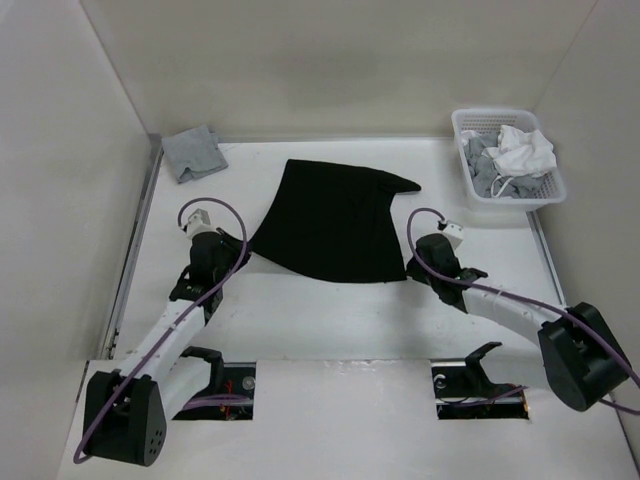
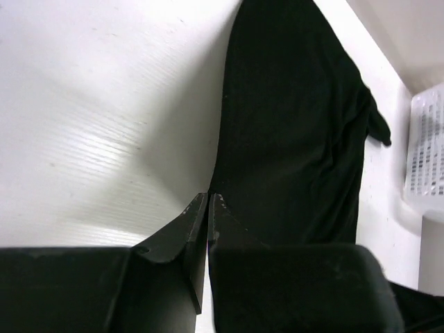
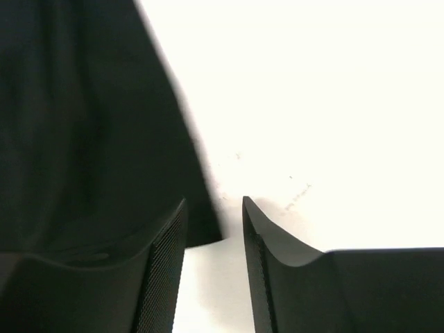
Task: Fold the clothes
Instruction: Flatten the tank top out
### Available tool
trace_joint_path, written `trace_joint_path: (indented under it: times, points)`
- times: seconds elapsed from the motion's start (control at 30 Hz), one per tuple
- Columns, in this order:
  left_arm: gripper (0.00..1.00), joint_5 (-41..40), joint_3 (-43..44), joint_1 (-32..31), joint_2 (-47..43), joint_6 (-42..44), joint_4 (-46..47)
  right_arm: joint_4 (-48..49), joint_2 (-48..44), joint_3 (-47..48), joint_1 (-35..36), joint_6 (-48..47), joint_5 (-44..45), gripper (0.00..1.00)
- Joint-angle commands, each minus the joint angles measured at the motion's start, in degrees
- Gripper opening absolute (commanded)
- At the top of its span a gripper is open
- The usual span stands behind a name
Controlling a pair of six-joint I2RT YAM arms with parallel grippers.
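Black garment (image 1: 335, 225) is seen spread flat on white table (image 1: 330, 320), just left of white basket (image 1: 461, 140), not touching it. Left gripper (image 2: 208, 198) is found at garment corner farthest from basket. Jaws are pressed together there, with thin fabric edge pinched in seam, looks like. Right gripper (image 3: 214, 201) is placed at near corner on basket side. Jaws are held apart with fair gap and nothing is gripped. Garment tip is covered by one finger and pokes into gap. Basket is stuffed with white and grey clothes (image 1: 510, 155).
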Motion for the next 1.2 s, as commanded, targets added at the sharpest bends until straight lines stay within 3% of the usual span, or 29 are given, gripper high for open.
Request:
trace_joint_path:
  times: [0.0,0.33,0.67,0.97,1.1,1.17]
  points:
    - [0.0,0.7,-3.0,2.0,-1.1,-1.6,-0.7,-6.4,2.0,4.2,1.8,1.2,3.7,0.43]
    - [0.01,4.2,-4.5,3.0,2.6,-1.7,4.4,-10.1,9.5,9.9,6.8,2.5,2.8,0.45]
    - [0.01,3.8,-4.5,3.6,-0.5,-2.2,3.8,-11.3,11.1,9.5,6.7,6.5,0.6,0.39]
    - [0.01,4.3,-4.6,4.0,0.8,-3.1,5.4,-10.5,10.5,8.9,5.7,7.5,-0.9,0.27]
    - [0.01,4.3,-4.7,3.7,0.7,-3.2,5.6,-10.3,10.1,8.6,5.3,7.7,-1.5,0.28]
    - [0.01,4.3,-4.7,3.6,0.6,-3.2,5.7,-10.3,9.9,8.3,5.3,7.9,-1.5,0.35]
